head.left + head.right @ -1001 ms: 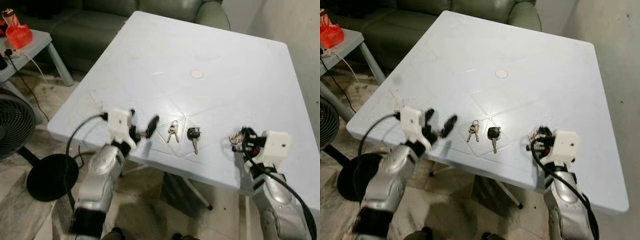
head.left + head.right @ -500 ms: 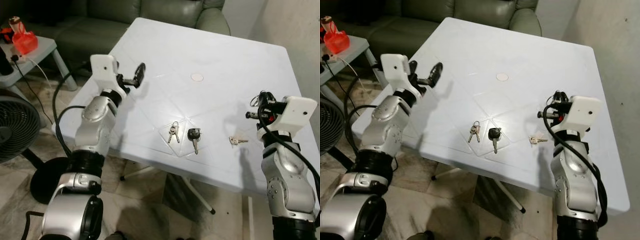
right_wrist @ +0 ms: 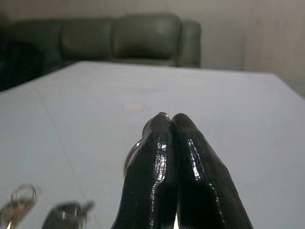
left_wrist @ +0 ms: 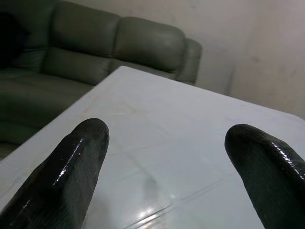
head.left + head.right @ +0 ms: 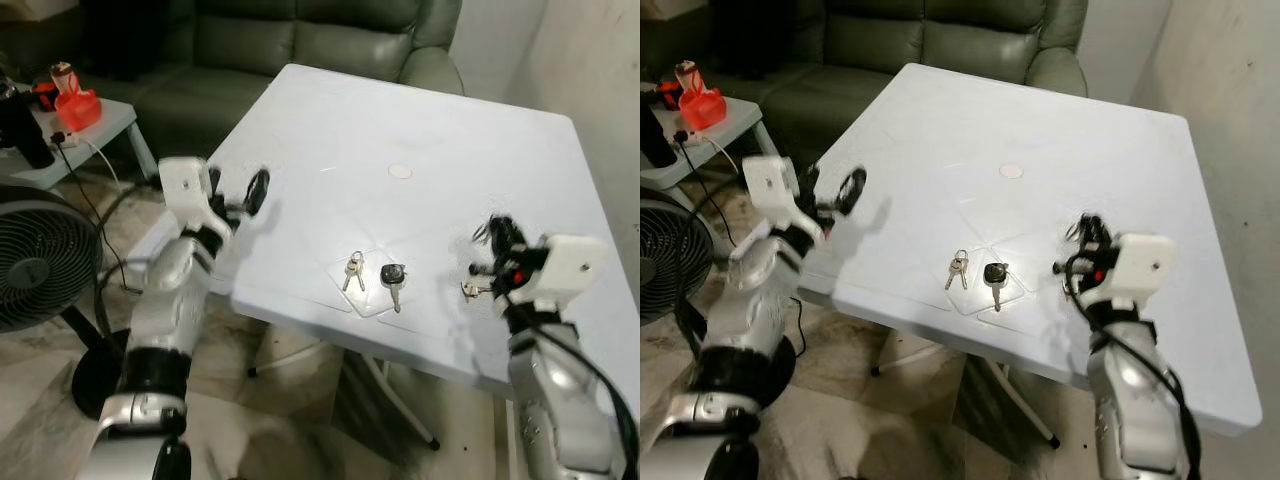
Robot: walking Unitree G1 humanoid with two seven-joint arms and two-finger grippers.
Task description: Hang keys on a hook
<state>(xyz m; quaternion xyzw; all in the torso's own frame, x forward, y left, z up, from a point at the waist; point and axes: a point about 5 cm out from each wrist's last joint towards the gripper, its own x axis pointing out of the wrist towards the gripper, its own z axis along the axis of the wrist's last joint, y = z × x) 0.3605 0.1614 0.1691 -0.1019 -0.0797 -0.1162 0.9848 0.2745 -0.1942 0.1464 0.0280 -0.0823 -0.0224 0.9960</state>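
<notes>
On white counter, small key pair beside black-headed key, right claw pinched together on key ring, left claw spread apart, empty, above counter's left edge.

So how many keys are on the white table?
3 sets: a silver pair near the front edge, a black-headed key right beside it, and a small key by the right gripper. Another ring looks pinched there.

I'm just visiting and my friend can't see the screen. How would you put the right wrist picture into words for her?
The right claw is shut on a key ring, above a white table. Two more sets of keys lie blurred on the table, and a green sofa stands behind.
</notes>
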